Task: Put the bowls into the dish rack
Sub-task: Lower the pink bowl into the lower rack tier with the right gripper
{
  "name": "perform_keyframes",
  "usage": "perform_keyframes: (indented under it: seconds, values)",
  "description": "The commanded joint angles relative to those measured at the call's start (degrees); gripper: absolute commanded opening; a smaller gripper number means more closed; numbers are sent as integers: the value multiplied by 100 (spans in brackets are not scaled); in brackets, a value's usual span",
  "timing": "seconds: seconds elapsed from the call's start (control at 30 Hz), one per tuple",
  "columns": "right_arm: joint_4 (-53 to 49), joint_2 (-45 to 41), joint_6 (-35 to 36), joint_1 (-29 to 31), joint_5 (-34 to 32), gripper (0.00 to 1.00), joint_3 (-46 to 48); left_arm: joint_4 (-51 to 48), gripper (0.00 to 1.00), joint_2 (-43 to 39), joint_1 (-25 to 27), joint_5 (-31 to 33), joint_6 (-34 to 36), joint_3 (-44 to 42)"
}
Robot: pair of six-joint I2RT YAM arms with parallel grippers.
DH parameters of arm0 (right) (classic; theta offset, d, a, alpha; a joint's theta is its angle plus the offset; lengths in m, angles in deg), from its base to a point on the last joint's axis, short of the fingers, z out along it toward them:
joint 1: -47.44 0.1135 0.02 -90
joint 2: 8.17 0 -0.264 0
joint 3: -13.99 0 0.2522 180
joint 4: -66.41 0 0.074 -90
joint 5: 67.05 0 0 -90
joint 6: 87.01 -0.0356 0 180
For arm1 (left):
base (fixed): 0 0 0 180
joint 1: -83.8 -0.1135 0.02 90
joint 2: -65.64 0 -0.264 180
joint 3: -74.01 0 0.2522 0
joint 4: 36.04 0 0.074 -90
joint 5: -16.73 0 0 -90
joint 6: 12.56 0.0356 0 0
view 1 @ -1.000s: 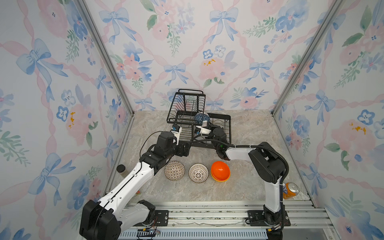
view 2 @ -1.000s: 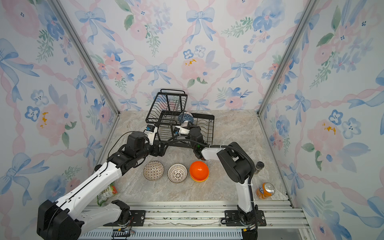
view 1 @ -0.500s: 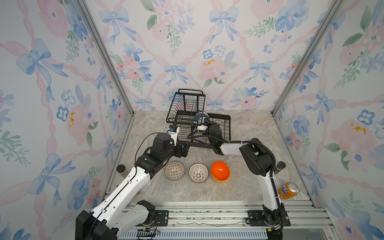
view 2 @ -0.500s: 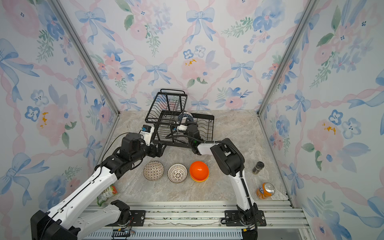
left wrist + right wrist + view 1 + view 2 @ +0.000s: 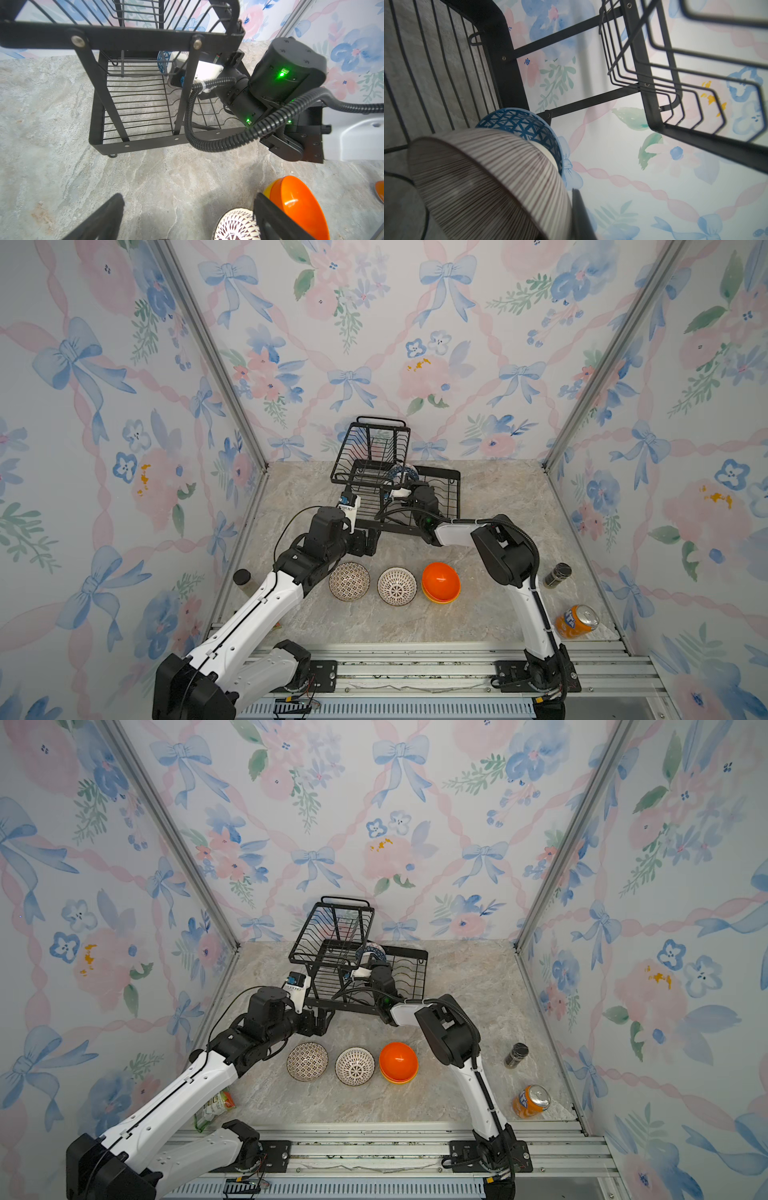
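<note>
Dish rack: I see the black wire dish rack point(image 5: 395, 527) at the back of the bench point(image 5: 498, 489). Its raised basket sits over the left part of the wide base.
Right end effector: my right end effector point(image 5: 570, 195) reaches into the rack's base from the front. It is pressed together on the wall of the striped bowl point(image 5: 488, 176). One finger point(image 5: 581, 216) shows outside the rim; the bowl hides the other.
Striped bowl: it is held tipped on edge, low over the base wires and just in front of the blue bowl point(image 5: 519, 122). I cannot tell whether the two touch, or whether the striped one rests on the wires.
Blue bowl: it stands on edge in the base near the back rail, below the right edge of the raised basket in both top views.
Left end effector: my left end effector point(image 5: 187, 218) hangs over the bench just in front of the rack's front left corner. Its fingers are spread wide, with mostly bare bench between them.
Bowls on the bench: three stand in a row in front of the rack, well apart from it.
- The dark lattice bowl point(image 5: 349, 581) is on the left, near my left arm.
- The pale lattice bowl point(image 5: 397, 586) is in the middle.
- The orange bowl point(image 5: 440, 580) is on the right. It sits in the yellow bowl point(image 5: 267, 189), of which only an edge shows.
Off to the right: a soda can point(image 5: 577, 620) and a dark jar point(image 5: 557, 575) stand near the right wall.
</note>
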Motion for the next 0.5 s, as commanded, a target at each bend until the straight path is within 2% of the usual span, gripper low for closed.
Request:
perform_keyframes:
  seconds: [0.0, 0.3, 0.47]
  values:
    - [356, 182, 49, -56, -209, 0, -429, -45, 98, 1, 46, 93, -90, -104]
    - [455, 496, 110, -66, -353, 0, -720, -40, 98, -110, 73, 128, -134, -215]
    - [983, 649, 284, -58, -547, 0, -796, -47, 98, -86, 81, 104, -117, -201]
